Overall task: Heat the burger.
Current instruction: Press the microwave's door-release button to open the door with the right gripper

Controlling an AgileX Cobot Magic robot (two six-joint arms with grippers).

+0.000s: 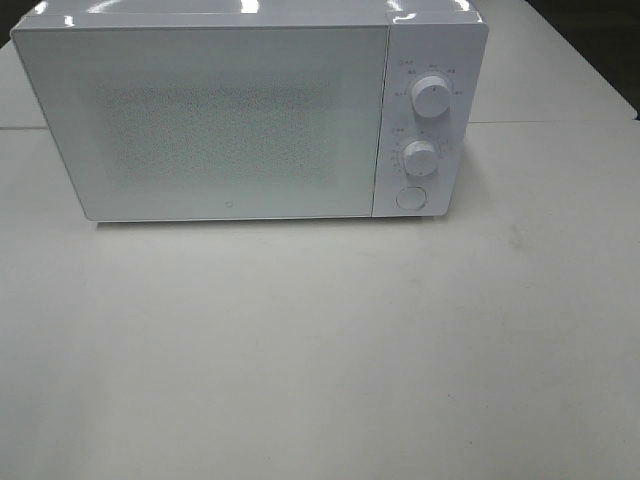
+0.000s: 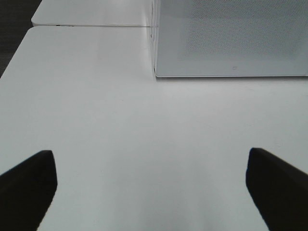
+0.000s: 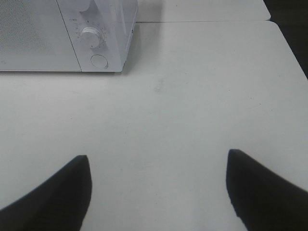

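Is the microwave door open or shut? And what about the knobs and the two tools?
microwave door: shut.
upper knob: setting too small to read.
lower knob: setting too small to read.
left tool: open, empty.
right tool: open, empty.

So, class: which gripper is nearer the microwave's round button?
Right. The right gripper faces the button across the table, at the control end of the microwave. The left gripper faces the door at its opposite corner; its view lacks the button.
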